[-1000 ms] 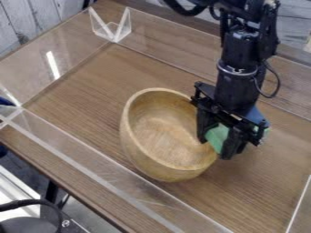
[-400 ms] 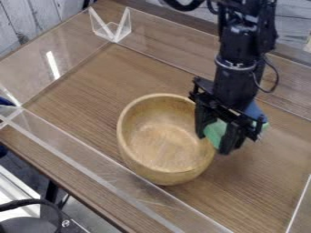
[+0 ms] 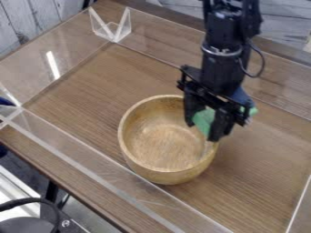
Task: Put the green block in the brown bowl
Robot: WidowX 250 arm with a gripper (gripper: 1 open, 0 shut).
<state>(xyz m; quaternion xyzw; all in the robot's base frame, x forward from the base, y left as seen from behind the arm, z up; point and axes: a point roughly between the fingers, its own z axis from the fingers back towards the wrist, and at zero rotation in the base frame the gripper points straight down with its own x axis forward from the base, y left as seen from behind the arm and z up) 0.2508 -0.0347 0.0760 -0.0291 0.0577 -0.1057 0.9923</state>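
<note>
The brown bowl (image 3: 161, 138) is a large round wooden bowl sitting on the table in the middle of the view. My gripper (image 3: 212, 125) points straight down over the bowl's right rim and is shut on the green block (image 3: 206, 123), a small bright green bar seen between the black fingers. The block hangs just above the rim, at the bowl's right inner edge. Its lower end is partly hidden by the fingers.
The wooden table (image 3: 85, 82) is fenced by low clear acrylic walls (image 3: 36, 114) on the left and front. A clear angled bracket (image 3: 112, 25) stands at the back left. Cables run down the black arm (image 3: 228, 36).
The gripper with the green block has risen and shifted left, from beside the bowl's right outer side to over its right rim. The bowl has settled back upright from a tilt.
</note>
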